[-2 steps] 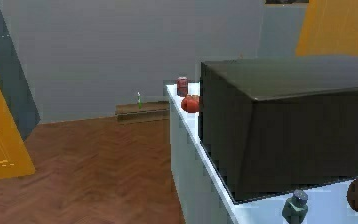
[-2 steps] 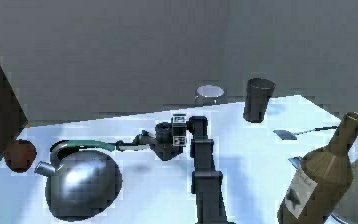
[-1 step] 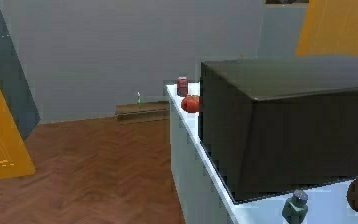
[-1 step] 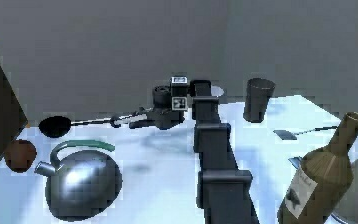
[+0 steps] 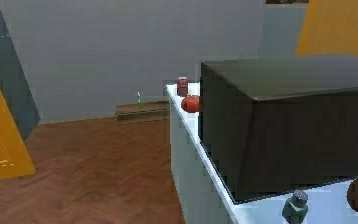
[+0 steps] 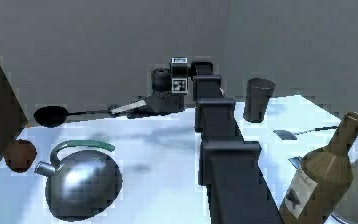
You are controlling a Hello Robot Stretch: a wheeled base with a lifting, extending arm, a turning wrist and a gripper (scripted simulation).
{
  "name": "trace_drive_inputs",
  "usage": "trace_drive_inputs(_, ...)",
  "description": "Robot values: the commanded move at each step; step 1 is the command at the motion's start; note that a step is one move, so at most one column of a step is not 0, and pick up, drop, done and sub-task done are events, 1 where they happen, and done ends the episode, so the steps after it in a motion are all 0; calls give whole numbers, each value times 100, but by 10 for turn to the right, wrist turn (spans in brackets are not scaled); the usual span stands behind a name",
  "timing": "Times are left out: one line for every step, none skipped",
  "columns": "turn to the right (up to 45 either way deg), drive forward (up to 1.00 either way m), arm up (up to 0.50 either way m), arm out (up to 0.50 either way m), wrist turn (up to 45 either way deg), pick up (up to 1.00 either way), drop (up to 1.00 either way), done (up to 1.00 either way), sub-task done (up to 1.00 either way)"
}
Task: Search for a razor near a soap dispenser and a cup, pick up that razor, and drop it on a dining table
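Observation:
My gripper (image 6: 123, 107) reaches out over a white tabletop (image 6: 157, 150) at the end of the dark arm (image 6: 225, 150), just left of two white marker squares (image 6: 180, 75). A thin grey handle runs from its fingers to a black ladle-like bowl (image 6: 49, 115) lying on the top, so I cannot tell whether the gripper holds anything. A dark cup (image 6: 257, 100) stands upright to the right of the arm.
A metal kettle (image 6: 82, 180), a brown round thing (image 6: 22, 155), a bottle (image 6: 327, 175) and a spoon-like utensil (image 6: 299, 131) share the tabletop. In the forward view a white counter (image 5: 192, 150) carries a large dark box (image 5: 287, 115), a red fruit (image 5: 191, 103) and a red can (image 5: 182, 86). Wooden floor (image 5: 97, 170) lies to the left.

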Motion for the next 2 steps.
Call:
trace_drive_inputs(0,0,0,0,-450,0,0,0,0)
trace_drive_inputs(0,0,0,0,-450,0,0,0,0)
